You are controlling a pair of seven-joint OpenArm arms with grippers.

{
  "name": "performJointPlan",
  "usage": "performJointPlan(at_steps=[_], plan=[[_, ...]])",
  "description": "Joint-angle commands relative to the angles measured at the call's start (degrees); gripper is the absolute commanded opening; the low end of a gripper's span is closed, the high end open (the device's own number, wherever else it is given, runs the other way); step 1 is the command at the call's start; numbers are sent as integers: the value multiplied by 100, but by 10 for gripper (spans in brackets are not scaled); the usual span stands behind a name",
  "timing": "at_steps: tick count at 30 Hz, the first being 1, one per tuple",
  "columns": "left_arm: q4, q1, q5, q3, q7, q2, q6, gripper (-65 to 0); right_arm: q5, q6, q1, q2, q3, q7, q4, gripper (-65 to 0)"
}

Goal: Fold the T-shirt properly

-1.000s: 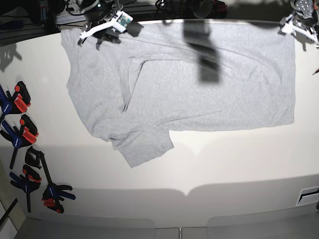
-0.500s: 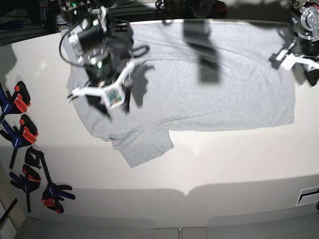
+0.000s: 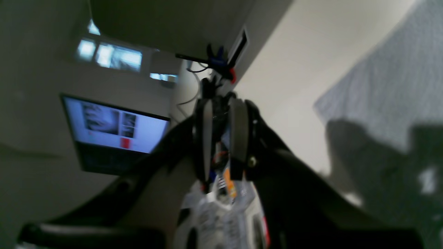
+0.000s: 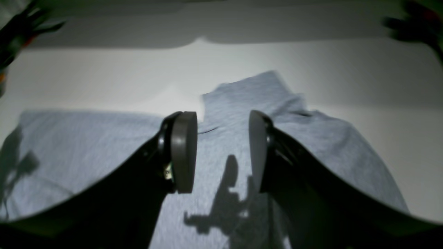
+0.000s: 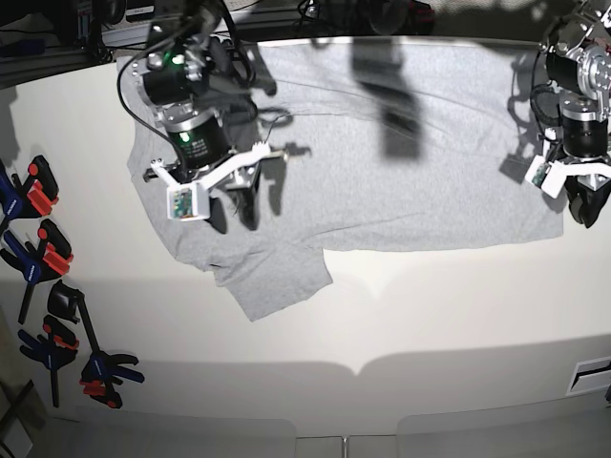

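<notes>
Two grippers over the table (image 5: 430, 305): right gripper (image 4: 223, 152) hangs with jaws well apart above the T-shirt (image 5: 382, 181), spread flat, gripping nothing. Left gripper (image 3: 223, 138) by the hem corner has jaws nearly together, empty.

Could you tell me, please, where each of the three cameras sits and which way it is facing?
Base: overhead, looking down on the table, the T-shirt, both arms and the clamps.
Left wrist: on the left arm, behind the left gripper, facing the T-shirt's edge, a monitor beyond.
Right wrist: behind the right gripper, looking down over the T-shirt's sleeve.
Shared: all three show the T-shirt and the table.
</notes>
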Motion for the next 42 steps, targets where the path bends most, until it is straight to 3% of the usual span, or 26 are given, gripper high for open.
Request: performJointPlan(at_steps=[1, 4, 8, 11, 15, 20, 26, 30, 33, 38, 42], plan=[[85, -48, -26, -61, -219, -105, 208, -572, 122, 188, 17, 105, 20, 175, 94, -419], [85, -66, -546, -61, -579, 61, -42, -572, 179, 391, 22, 431, 20, 173, 94, -419], [33, -162, -903, -61, -656, 741, -249, -572, -52, 391, 20, 750, 20, 151, 94, -419], [-188, -234, -1032, -61, -1110, 1045, -249, -572, -614, 391, 22, 756, 20, 181, 94, -419], [-957, -986, -1600, -61, -1266, 1115, -323, -572, -1051, 382, 22, 756, 20, 219, 94, -419], [-2365, -2334, -2800, -61, -872, 1113, -1298, -572, -1043, 376, 22, 754, 20, 223, 94, -419], [-4168, -3646, -4649, -61, -935, 1115, -2750, -572, -1023, 378, 24, 695, 20, 223, 94, -419], [-5702, -4572, -5169, -61, -1117, 1113, -3049, -572, -955, 380, 35, 514, 20, 216, 94, -419], [-6791, -5217, -5643, -61, -1075, 1113, -3589, -572, -811, 385, 35, 422, 20, 208, 94, -419], [-8529, -6057, -6653, -61, -496, 1115, -4319, -572, -579, 527, 37, 358, 20, 195, 94, -419], [-9674, -6520, -7014, -61, -435, 1115, -4518, -571, -546, 664, 37, 358, 20, 166, 94, -419]])
